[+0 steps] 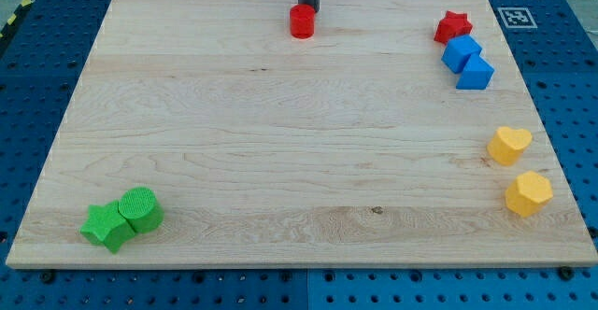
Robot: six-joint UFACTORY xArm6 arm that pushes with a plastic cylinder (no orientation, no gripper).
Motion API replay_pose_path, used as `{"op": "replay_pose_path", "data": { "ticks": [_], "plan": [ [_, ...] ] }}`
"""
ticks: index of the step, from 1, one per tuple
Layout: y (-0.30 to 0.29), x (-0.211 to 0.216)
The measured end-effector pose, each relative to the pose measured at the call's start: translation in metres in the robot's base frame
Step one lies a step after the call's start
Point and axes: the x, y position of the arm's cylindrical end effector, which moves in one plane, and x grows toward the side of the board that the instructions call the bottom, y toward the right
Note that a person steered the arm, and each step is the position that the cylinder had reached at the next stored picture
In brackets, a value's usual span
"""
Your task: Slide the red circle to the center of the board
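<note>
Camera view
Pincer: there is no pincer on this arm; it ends in a dark rod, so spread or pressed together does not apply.
My tip [307, 9]: the rod comes down from the view's top edge, and its lower end sits just behind the red circle, toward the view's top; whether it touches the block I cannot tell.
Red circle [302, 21]: a short red cylinder standing upright on the desk, directly below my tip in the view, near the top edge and about midway across.
Desk [280, 161]: a pale wooden board on a blue perforated surface; its wide middle lies well below my tip.
Red star [452, 26]: far to the view's right of my tip, near the top right corner.
Blue blocks: two of them, one [462, 52] just below the red star, the other [476, 73] touching it lower right; exact shapes are hard to tell.
Yellow heart [509, 145]: by the right edge, well below and right of my tip.
Yellow hexagon [529, 193]: just below the heart, apart from it.
Green circle [140, 207]: bottom left corner, well apart from my tip.
Green star [106, 226]: touching the green circle on its lower left.
Marker tag [513, 17]: black and white square off the board's top right corner.
</note>
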Motion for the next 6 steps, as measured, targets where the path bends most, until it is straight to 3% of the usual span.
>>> {"op": "replay_pose_path", "data": {
  "ticks": [3,6],
  "plan": [
    [-0.012,0.011],
    [-0.014,0.069]
  ]
}}
